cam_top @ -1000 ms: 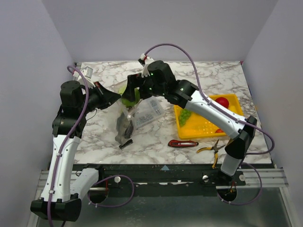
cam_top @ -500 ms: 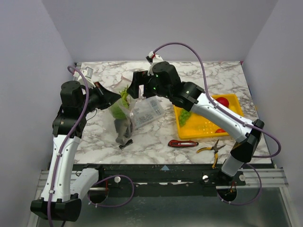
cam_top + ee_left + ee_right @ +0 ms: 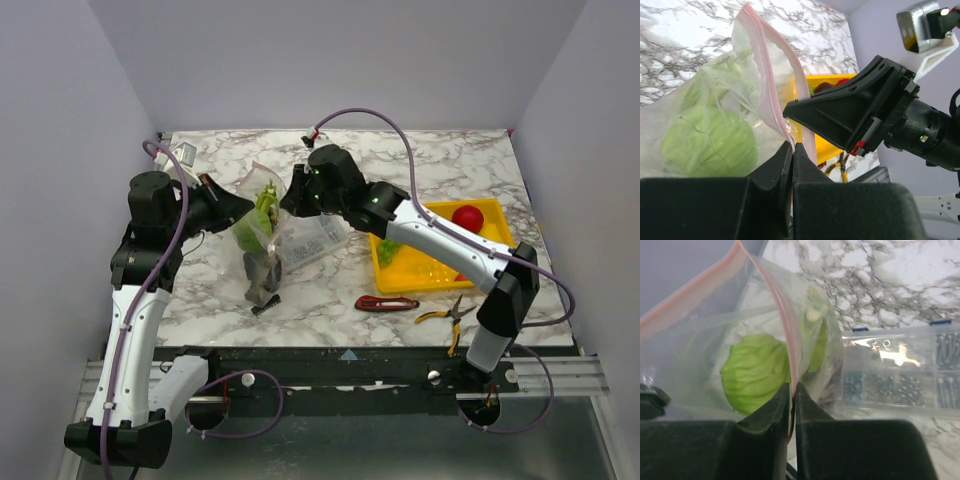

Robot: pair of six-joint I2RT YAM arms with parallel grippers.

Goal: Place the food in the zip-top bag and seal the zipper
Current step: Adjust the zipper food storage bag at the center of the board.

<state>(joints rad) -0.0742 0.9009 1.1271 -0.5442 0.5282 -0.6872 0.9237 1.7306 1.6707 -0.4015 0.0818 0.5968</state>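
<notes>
Partly done: cabbage [image 3: 710, 142] and celery [image 3: 815, 335] inside the zip-top bag [image 3: 262, 215], tomato [image 3: 467, 217] and grapes [image 3: 388, 250] left in the yellow tray [image 3: 430, 270] by the counter's [image 3: 460, 160] right edge. Held aloft over the counter's back-left part. Pinched at the zipper [image 3: 770, 75] by the left gripper [image 3: 791, 150], fingers pressed together on the strip — same for the right gripper [image 3: 791, 390], further along. Probably unsealed so far.

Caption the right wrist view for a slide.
Right gripper pinches the pink zipper of the zip-top bag, cabbage and celery inside.
</notes>
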